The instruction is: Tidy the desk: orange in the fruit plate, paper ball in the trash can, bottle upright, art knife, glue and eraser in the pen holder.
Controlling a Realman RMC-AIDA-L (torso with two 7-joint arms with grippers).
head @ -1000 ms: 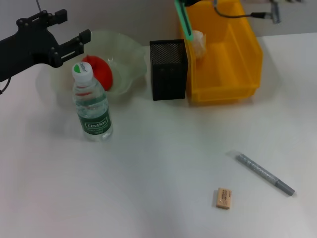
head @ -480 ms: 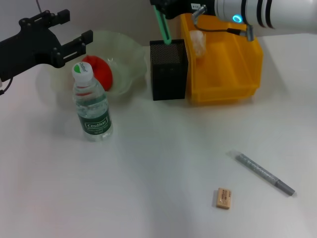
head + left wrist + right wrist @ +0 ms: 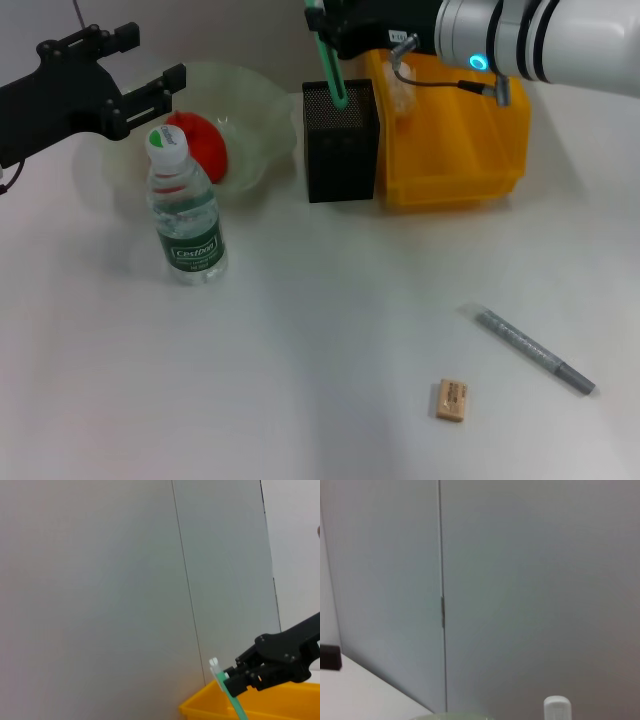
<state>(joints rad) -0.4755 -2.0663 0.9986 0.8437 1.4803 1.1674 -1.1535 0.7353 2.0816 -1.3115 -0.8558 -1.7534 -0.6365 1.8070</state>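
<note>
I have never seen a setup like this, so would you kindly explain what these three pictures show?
This is a two-armed robot tidying a desk. The wide picture comes from its head camera; the other two come from cameras on its wrists, facing mostly wall. The right gripper holds a green art knife over the black mesh pen holder. The left gripper hovers near the fruit plate, which holds the orange. The bottle stands upright. A paper ball lies in the yellow trash can. An eraser and a grey pen remain on the table.
</note>
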